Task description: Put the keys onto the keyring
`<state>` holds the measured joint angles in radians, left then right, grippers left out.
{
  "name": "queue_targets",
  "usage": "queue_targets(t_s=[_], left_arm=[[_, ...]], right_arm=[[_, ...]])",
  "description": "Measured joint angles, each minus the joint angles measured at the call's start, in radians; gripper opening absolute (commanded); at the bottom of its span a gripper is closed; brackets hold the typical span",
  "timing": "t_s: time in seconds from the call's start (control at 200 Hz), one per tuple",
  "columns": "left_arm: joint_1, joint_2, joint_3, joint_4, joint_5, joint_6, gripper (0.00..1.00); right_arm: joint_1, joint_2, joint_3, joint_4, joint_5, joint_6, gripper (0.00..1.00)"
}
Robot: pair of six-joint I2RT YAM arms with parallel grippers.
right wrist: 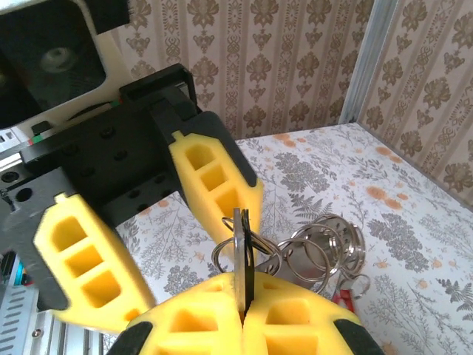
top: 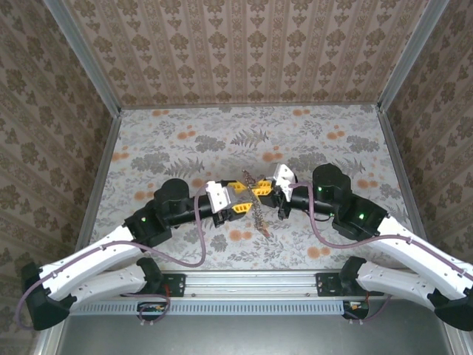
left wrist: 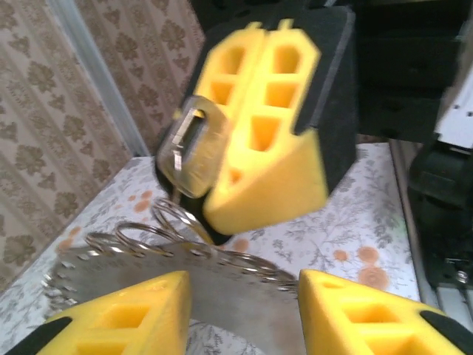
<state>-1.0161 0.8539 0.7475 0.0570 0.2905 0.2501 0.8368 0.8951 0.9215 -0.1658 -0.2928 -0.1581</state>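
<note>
Floral table (top: 185, 140), key (right wrist: 240, 237) in right hand (right wrist: 242, 307)

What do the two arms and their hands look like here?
The left arm and right arm have white link shells, black joint housings with small green lights, and a purple cable looped along each. The left hand and right hand carry yellow fingers with hollow pockets on black mounts.

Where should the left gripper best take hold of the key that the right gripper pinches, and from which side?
Probably the bare end of the key that sticks out past the right gripper's shut fingers. Pinch its two flat faces, coming from the free end: it is thin and flat.
</note>
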Motion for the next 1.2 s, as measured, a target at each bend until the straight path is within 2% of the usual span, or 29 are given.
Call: queue_targets(t_s=[0.095, 0.37, 1.035, 1.135, 1.2], left_arm=[[0.000, 0.000, -0.001, 0.013, -0.033, 0.024, 0.31], [0.000, -0.005, -0.001, 0.038, -0.071, 0.051, 0.25], [-0.020, -0.023, -0.001, 0.042, -0.088, 0.079, 0.11], [-0.024, -0.023, -0.001, 0.045, -0.094, 0.085, 0.12], [-0.024, -0.023, -0.001, 0.046, -0.094, 0.087, 0.20]], right_arm=[[0.006, 0.002, 0.002, 0.000, 0.008, 0.000, 0.00], [0.016, 0.004, 0.009, 0.001, 0.021, 0.000, 0.00], [0.027, 0.004, 0.009, 0.003, 0.033, 0.001, 0.00], [0.026, 0.004, 0.009, 0.003, 0.036, 0.001, 0.00], [0.027, 0.004, 0.009, 0.003, 0.037, 0.001, 0.00]])
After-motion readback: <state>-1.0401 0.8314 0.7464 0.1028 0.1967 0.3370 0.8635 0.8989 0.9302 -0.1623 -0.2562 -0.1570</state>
